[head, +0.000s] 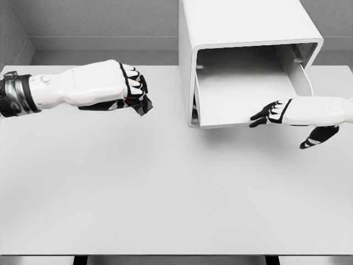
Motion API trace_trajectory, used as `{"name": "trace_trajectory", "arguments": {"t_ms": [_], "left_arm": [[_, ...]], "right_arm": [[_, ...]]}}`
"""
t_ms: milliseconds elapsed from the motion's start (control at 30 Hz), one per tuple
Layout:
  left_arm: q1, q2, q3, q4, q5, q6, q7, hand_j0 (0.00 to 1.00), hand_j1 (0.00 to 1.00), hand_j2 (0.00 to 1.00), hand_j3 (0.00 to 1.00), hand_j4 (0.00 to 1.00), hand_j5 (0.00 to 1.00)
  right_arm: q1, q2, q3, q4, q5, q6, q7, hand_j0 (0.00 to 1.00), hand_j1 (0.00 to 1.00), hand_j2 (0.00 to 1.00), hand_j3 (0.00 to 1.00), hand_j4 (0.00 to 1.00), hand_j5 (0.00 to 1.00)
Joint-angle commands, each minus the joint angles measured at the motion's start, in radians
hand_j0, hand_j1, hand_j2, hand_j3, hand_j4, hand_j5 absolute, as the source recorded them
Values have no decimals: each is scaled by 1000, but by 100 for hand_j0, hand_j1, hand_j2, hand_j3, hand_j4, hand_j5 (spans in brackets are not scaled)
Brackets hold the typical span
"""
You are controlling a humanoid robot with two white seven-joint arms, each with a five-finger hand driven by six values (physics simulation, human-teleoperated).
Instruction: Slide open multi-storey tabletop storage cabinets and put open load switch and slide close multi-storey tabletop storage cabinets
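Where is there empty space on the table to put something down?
The table is bare along the whole front, below both hands, and between the left hand and the cabinet. It gets crowded at the right, where the right hand rests at the pulled-out drawer.

From my station the cabinet (242, 25) reads as smooth white plastic or painted metal, faintly satin; its drawer (237, 94) is matt inside. The table (165, 187) is flat matt white, unmarked. Both hands, left hand (113, 85) and right hand (295, 113), show glossy white shells with dark rubbery finger pads.
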Motion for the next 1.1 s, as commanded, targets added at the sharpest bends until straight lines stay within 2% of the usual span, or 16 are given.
{"name": "trace_trajectory", "arguments": {"t_ms": [0,133,200,333,400,467,533,667,800,1000,1067], "left_arm": [[-2,-17,-11,0,6,3,-1,45,45,45,45,45,45],[-18,-52,-11,0,6,3,-3,45,45,45,45,45,45],[-32,-72,-11,0,6,3,-3,45,45,45,45,45,45],[-55,-95,-11,0,6,3,-3,45,45,45,45,45,45],[-61,-109,-11,0,6,3,-4,45,45,45,45,45,45],[-86,-123,-44,1,6,3,-4,45,45,45,45,45,45],[-95,-143,-49,2,4,3,-7,45,45,45,45,45,45],[-110,-173,-49,2,0,3,-26,45,45,45,45,45,45],[-129,-193,-49,2,0,3,-38,45,45,45,45,45,45],[-172,-219,-50,2,4,3,-63,45,45,45,45,45,45],[-195,-252,-90,5,-2,3,-75,45,45,45,45,45,45]], "right_arm": [[0,-22,0,-15,-6,2,0,100,100,100,100,100,100],[0,-70,-13,-18,-8,2,0,100,100,100,100,100,100],[0,-96,-50,-18,-23,2,-69,100,100,100,100,100,100],[-3,-116,-61,-14,-175,2,-88,100,100,100,100,100,100],[1,-101,-56,-14,-172,2,-80,100,100,100,100,100,100],[46,-50,-55,-15,-166,2,-37,100,100,100,100,100,100],[61,-39,-52,-15,-166,2,-28,100,100,100,100,100,100],[63,-38,-52,-18,-167,2,-30,100,100,100,100,100,100],[51,-78,-59,-18,-164,2,-27,100,100,100,100,100,100],[63,-35,-55,-17,-163,2,-25,100,100,100,100,100,100],[60,-48,-58,-17,-146,2,-25,100,100,100,100,100,100]]}}
